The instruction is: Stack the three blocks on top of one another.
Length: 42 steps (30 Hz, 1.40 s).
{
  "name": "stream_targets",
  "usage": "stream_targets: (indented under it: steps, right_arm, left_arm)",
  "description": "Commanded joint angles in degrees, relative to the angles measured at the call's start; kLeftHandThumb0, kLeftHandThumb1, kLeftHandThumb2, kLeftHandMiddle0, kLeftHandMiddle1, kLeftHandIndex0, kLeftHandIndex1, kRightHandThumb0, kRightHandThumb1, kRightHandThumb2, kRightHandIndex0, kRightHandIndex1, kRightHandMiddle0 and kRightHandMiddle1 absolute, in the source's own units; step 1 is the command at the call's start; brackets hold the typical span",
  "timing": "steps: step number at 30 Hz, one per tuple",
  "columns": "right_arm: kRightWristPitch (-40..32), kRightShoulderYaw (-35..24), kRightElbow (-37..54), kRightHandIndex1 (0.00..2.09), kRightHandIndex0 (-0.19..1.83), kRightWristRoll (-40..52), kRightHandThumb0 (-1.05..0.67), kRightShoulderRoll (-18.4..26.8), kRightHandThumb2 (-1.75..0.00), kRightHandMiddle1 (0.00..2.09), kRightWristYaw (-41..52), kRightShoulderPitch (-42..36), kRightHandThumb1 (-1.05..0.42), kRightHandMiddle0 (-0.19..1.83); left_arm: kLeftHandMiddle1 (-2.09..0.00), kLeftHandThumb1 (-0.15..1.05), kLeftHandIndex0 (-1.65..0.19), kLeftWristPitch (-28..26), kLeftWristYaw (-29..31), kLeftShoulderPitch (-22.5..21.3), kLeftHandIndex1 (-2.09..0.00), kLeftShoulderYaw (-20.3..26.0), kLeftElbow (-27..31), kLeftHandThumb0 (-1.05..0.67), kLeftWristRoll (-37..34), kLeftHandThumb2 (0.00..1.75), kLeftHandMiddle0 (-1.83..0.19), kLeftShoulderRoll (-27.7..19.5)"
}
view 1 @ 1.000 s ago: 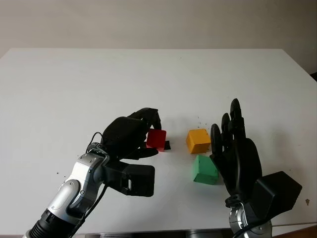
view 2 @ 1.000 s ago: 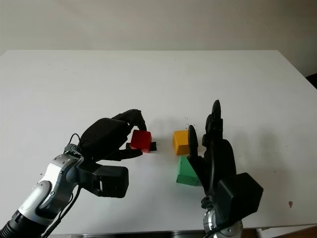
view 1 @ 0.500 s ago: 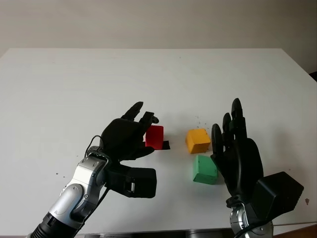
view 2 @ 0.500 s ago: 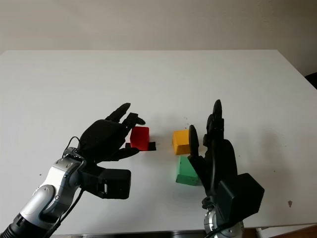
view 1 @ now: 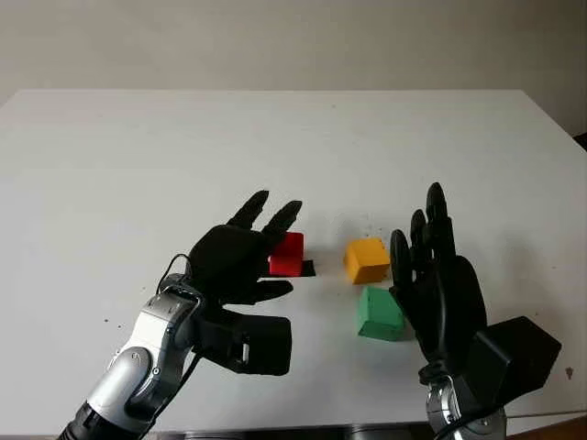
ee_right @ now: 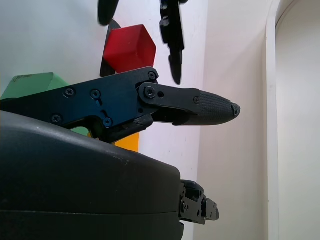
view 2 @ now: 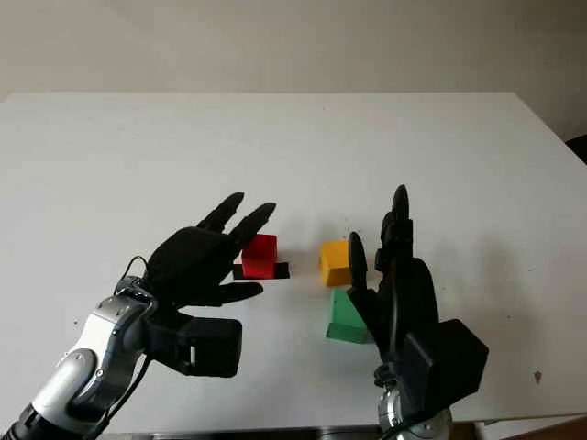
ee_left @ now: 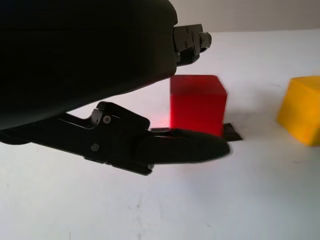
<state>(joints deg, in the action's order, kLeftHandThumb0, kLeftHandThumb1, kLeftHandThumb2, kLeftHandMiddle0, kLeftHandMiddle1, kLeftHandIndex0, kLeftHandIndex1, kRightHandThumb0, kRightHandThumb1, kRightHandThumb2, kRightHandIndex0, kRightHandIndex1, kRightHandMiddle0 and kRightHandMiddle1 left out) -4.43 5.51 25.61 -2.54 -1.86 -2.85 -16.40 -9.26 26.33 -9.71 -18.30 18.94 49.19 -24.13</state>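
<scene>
The left robot hand (view 1: 240, 261) was open and held nothing, just left of the red block (view 1: 287, 254) on the table (view 1: 138, 156). The right robot hand (view 1: 438, 284) stood open, fingers raised, just right of the green block (view 1: 377, 313), with the yellow block (view 1: 366, 259) right of the red block.

Red block (view 1: 287, 254), yellow block (view 1: 367, 259), green block (view 1: 379, 313); white table (view 1: 138, 156); black hands.

Bare test room, white table (view 1: 138, 156), plain wall (view 1: 293, 41)
</scene>
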Motion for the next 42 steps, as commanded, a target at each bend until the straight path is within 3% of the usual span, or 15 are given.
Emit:
stream_targets:
  steps: [1, 4, 8, 14, 19, 26, 33, 42]
  right_arm:
    - [0.32, -0.71, 1.39, 0.05, -0.11, -0.23, -0.62, 0.48, -0.51, 0.06, 0.05, -0.20, -1.05, -0.09]
    - [1.85, -2.49, 1.11, 0.05, -0.12, 1.16, -0.60, 1.76, -0.50, 0.05, 1.55, 0.24, -1.05, -0.09]
    - [1.99, -6.14, 1.90, 0.06, -0.10, 2.55, -0.59, 4.84, -0.47, 0.06, 4.02, 2.43, -1.05, -0.08]
    - [-4.02, -10.71, 5.05, 0.06, -0.07, 1.45, -0.66, 11.69, -0.38, 0.06, 7.38, 8.74, -1.05, -0.04]
    - [-8.18, -14.27, 4.84, 0.06, -0.07, 3.34, -0.65, 16.32, -0.26, 0.06, 10.49, 15.30, -1.05, -0.02]
    - [-15.88, -15.07, 3.07, 0.06, -0.06, -0.06, -0.60, 26.68, -0.07, 0.08, 16.26, 24.07, -1.02, 0.03]
    - [-14.70, -11.28, -0.26, 0.15, 0.13, -9.16, -0.56, 35.84, -0.03, 0.21, 21.10, 28.74, -0.90, 0.21]
    - [-13.83, -5.99, -1.82, 0.10, 0.12, -15.95, -0.45, 42.12, -0.04, 0.18, 28.80, 29.76, -0.82, 0.29]
  left_arm:
    - [0.00, 1.05, 0.19, -0.41, 2.11, 1.17, 0.00, 3.73, 4.01, -0.81, -6.09, 0.39, 0.19, 0.12]
    - [0.00, 1.05, 0.19, -1.02, 2.80, 3.42, 0.00, 9.73, 7.46, -0.90, -16.63, 0.46, 0.19, 0.96]
    - [0.00, 1.05, 0.19, 0.02, -3.19, 5.97, 0.00, 15.80, 8.76, -0.92, -23.28, 0.71, 0.19, 3.12]
    - [-0.01, 1.05, 0.19, 4.61, -14.11, 6.39, 0.00, 21.48, 3.40, -0.81, -31.51, 0.73, 0.19, 8.48]
    - [-0.04, 1.05, 0.19, 9.03, -19.73, 5.65, -0.03, 22.44, -2.30, -0.72, -34.06, 0.70, 0.18, 10.19]
    - [-0.05, 1.05, 0.19, 12.36, -23.57, 5.24, -0.03, 23.19, -9.36, -0.68, -37.21, 0.70, 0.19, 11.15]
    - [-0.06, 1.05, 0.18, 10.93, -23.57, 5.72, -0.05, 24.17, -10.08, -0.72, -43.17, 0.65, 0.17, 13.03]
    - [-0.06, 1.05, 0.17, 12.16, -23.86, 5.77, -0.06, 24.16, -10.58, -0.72, -43.92, 0.64, 0.16, 13.10]
